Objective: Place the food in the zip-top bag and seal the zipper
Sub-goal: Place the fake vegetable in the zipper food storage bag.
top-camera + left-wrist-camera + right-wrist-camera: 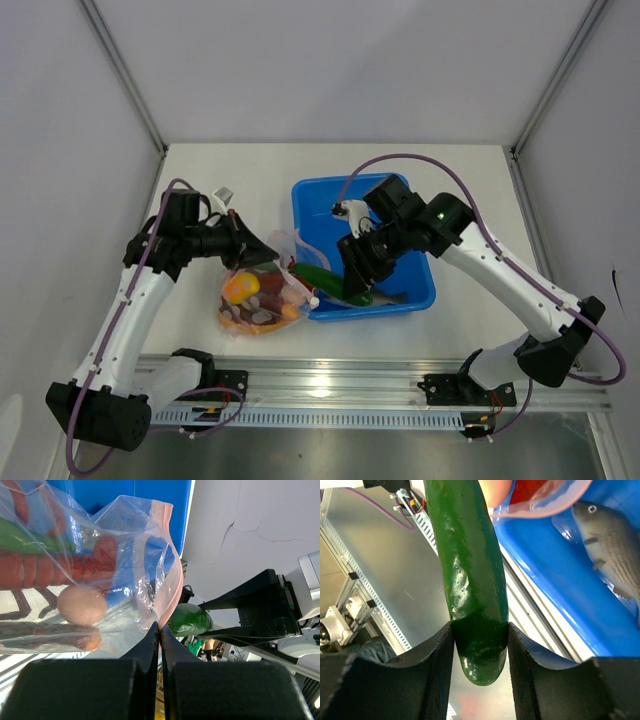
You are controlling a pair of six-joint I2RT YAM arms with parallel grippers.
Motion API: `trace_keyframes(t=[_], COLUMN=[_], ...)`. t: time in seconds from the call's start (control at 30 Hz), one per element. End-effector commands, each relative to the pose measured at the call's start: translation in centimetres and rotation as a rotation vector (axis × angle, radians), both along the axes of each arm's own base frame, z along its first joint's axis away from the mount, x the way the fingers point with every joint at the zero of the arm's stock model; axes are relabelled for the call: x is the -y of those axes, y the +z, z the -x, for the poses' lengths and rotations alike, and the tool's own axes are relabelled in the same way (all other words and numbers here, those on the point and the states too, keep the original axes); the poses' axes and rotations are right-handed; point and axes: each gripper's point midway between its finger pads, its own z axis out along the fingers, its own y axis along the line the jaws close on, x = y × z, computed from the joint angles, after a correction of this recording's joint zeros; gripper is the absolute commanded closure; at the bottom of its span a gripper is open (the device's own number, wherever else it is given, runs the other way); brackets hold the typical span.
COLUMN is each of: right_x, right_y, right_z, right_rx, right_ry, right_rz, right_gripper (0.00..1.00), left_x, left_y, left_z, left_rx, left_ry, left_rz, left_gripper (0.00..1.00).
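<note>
Top external view: I see my two arms, one zip-top bag (262, 300), one blue tub (330, 200) and a white table (240, 170). The bag hangs from my left gripper just left of the tub, by its near left corner.

My left gripper (243, 248) has its fingers pressed tight together on the zipper (167, 570), the pink strip along the bag's mouth. In the left wrist view the strip runs up from between the black fingers (147, 645), and the mouth gapes open toward the tub (150, 490).

My right gripper (355, 280) is clamped on one green cucumber (325, 280). In the right wrist view the two fingers (440, 655) squeeze the cucumber (470, 570) near its blunt end, one on each side. The cucumber hangs over the tub's near left edge, and its far end is right by the bag's pink mouth.

One grey fish (610, 540) lies on the tub's blue floor (560, 595).

Inside the bag (125, 540) I count one pale egg (81, 605) and one yellow pepper (240, 288). There is a red crayfish (50, 570) too, seen through the crinkly plastic.

A purple cable (400, 158) loops over the right arm, and another one runs along the left arm.
</note>
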Motion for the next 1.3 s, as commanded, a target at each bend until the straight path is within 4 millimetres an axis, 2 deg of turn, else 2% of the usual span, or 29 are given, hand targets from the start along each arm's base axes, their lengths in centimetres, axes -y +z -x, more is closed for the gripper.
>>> trace_keyframes(t=[0.0, 0.03, 0.1, 0.13, 0.17, 0.2, 0.27, 0.3, 0.4, 0.43, 0.47, 0.57, 0.63, 0.67, 0.7, 0.77, 0.83, 0.93, 1.0, 1.1, 1.13, 1.27], right_x=[-1.3, -1.7, -2.4, -2.9, -3.3, -3.7, -4.2, -4.6, -5.8, -6.4, -6.9, -8.2, -9.8, -10.5, -11.2, -12.4, -13.0, -13.0, -12.8, -12.8, -12.9, -13.3], right_y=[0.4, 0.7, -0.4, 0.2, 0.0, -1.1, -1.1, -2.2, -2.2, -3.0, -2.7, -3.7, -3.0, -3.8, -3.3, -3.7, -3.9, -4.1, -4.1, -3.9, -3.8, -2.8], right_z=[-0.4, -0.9, -1.9, -2.7, -3.3, -3.9, -4.7, -5.4, -6.3, -6.6, -7.0, -8.0, -7.8, -7.9, -8.1, -7.6, -7.2, -6.9, -6.6, -6.8, -6.9, -7.3], right_rx=[-0.020, -0.001, -0.004, 0.021, 0.034, 0.015, 0.025, 0.016, 0.022, 0.002, 0.006, -0.014, -0.021, -0.047, -0.048, -0.086, -0.103, -0.098, -0.099, -0.084, -0.081, -0.057], right_ry=[0.017, 0.013, 0.006, -0.003, -0.011, -0.015, -0.027, -0.032, -0.030, -0.025, -0.025, -0.032, -0.007, 0.000, 0.007, 0.033, 0.046, 0.051, 0.054, 0.043, 0.034, 0.010], right_rz=[0.009, 0.009, 0.067, 0.062, 0.076, 0.110, 0.132, 0.160, 0.145, 0.158, 0.148, 0.166, 0.118, 0.118, 0.094, 0.075, 0.066, 0.079, 0.081, 0.079, 0.071, 0.022], right_gripper=[1.00, 1.00, 1.00, 1.00, 1.00, 1.00, 1.00, 1.00, 1.00, 1.00, 1.00, 1.00, 0.94, 0.93, 0.92, 0.89, 0.80, 0.73, 0.72, 0.56, 0.48, 0.40], left_x=[-0.1, -0.1, -0.1, -0.1, -0.1, -0.1, -0.1, -0.1, 0.0, 0.0, 0.0, -0.1, -0.1, -0.1, -0.1, -0.1, -0.1, -0.1, -0.1, 0.0, 0.0, 0.0], left_y=[1.8, 1.9, 2.1, 2.2, 2.3, 2.5, 2.7, 2.8, 3.0, 3.1, 3.1, 3.2, 3.1, 3.1, 3.1, 3.0, 3.2, 3.2, 3.3, 3.3, 3.4, 3.2], left_z=[-0.3, -0.3, -0.2, -0.1, -0.1, 0.0, 0.0, 0.0, 0.2, 0.2, 0.2, 0.5, 0.5, 0.6, 0.7, 0.7, 0.7, 0.7, 0.7, 0.7, 0.7, 0.7], left_rx=[0.073, 0.078, 0.080, 0.083, 0.080, 0.084, 0.087, 0.088, 0.091, 0.091, 0.093, 0.092, 0.091, 0.090, 0.089, 0.087, 0.094, 0.095, 0.095, 0.095, 0.099, 0.092], left_ry=[-0.005, -0.005, -0.008, -0.009, -0.012, -0.014, -0.013, -0.016, -0.020, -0.020, -0.022, -0.024, -0.023, -0.021, -0.021, -0.021, -0.019, -0.016, -0.016, -0.016, -0.017, -0.018], left_rz=[-0.001, -0.001, -0.003, -0.003, -0.001, 0.000, 0.001, 0.005, 0.010, 0.010, 0.011, 0.008, 0.006, 0.009, 0.008, 0.011, 0.013, 0.012, 0.017, 0.022, 0.024, 0.026], left_gripper=[0.99, 0.99, 0.99, 0.99, 0.99, 1.00, 0.99, 1.00, 0.99, 1.00, 0.99, 0.99, 0.99, 0.99, 1.00, 0.99, 0.99, 1.00, 0.99, 0.99, 0.99, 1.00])
